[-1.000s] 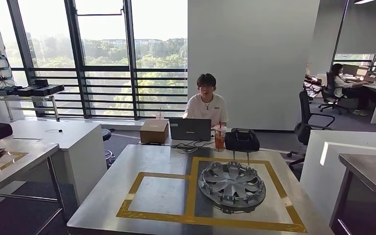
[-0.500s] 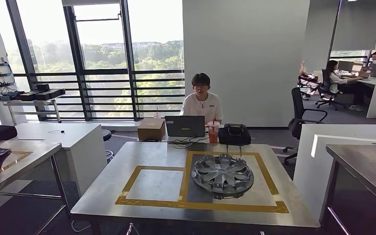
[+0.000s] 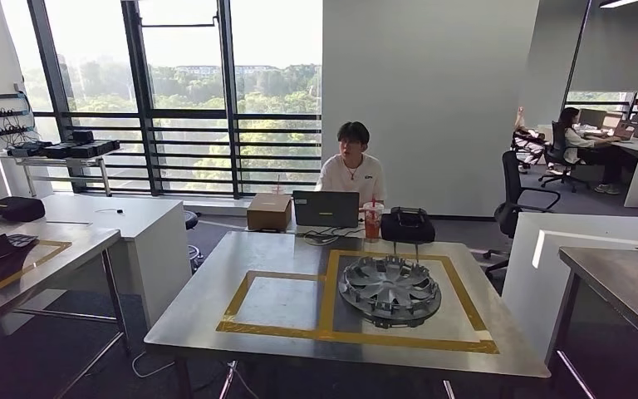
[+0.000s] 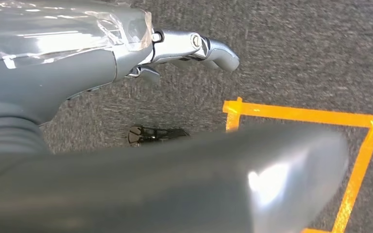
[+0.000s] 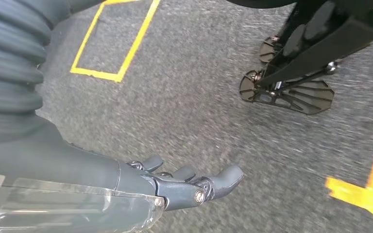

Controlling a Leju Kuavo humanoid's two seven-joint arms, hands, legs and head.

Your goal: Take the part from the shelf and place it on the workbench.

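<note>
Hubcap (image 3: 390, 288) lies inside the right taped square on the worktop (image 3: 208, 307), clear of edges. Left robot hand (image 4: 184, 48) and right robot hand (image 5: 184, 187) hang spread, holding nothing, over carpet.

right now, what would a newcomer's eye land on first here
The silver hubcap lies in the right yellow-taped square of the metal workbench. Just behind it a person sits at a laptop, bright windows at the back left.

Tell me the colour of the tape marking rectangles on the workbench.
Yellow tape, clearest in the head view.
</note>
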